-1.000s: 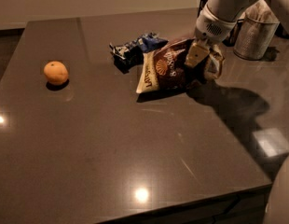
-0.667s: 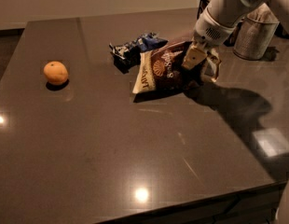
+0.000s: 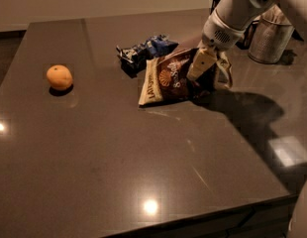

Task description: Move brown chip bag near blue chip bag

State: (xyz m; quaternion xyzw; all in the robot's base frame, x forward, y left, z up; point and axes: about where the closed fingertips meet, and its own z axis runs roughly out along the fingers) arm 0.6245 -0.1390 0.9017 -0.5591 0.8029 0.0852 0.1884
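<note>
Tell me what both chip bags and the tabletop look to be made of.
Brown chip bag: probably printed foil film, creased, dull sheen. Blue chip bag: similar film, crumpled, glinting folds. Table: dark polished stone or laminate, mirroring lights. Gripper sits at the brown bag's right end.

The cream gripper (image 3: 213, 69) sits at the brown-and-cream bag (image 3: 168, 78) beside the blue-white bag (image 3: 143, 51).

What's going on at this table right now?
The robot arm reaches in from the right, with its pincer down at the right end of the brown chip bag. That bag lies on the dark table right against the blue chip bag behind it. An orange sits apart on the left, and a metal container stands at the back right.
</note>
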